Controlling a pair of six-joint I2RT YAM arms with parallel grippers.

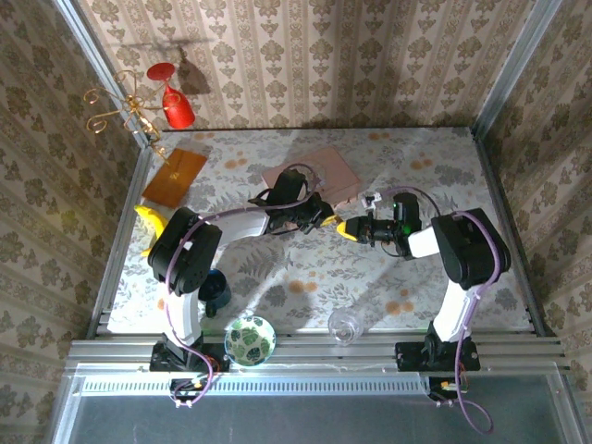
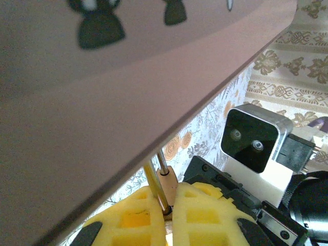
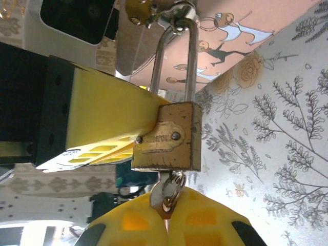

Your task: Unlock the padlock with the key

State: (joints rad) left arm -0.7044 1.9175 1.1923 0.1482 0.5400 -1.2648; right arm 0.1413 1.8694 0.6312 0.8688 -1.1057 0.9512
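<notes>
The padlock (image 3: pixel 166 136) is a small worn metal block whose shackle (image 3: pixel 177 61) runs through the hasp of the pink picture-lidded box (image 3: pixel 241 25). My left gripper (image 2: pixel 171 205) is shut on the padlock body (image 2: pixel 174 185), and its yellow finger (image 3: pixel 102 123) shows against the lock's left side in the right wrist view. The key (image 3: pixel 171 192), on a small ring, sits in the keyhole at the lock's underside. My right gripper (image 3: pixel 171 218) is shut on the key's head. Seen from above, both grippers (image 1: pixel 319 222) (image 1: pixel 350 229) meet tip to tip just in front of the pink box (image 1: pixel 310 171).
A gold rack with a red glass (image 1: pixel 176 106) stands at the back left. An orange board (image 1: pixel 174 176), a banana (image 1: pixel 148 222) and a dark cup (image 1: pixel 215 291) lie on the left. A patterned bowl (image 1: pixel 250 338) and a clear glass (image 1: pixel 343 326) sit near the front edge.
</notes>
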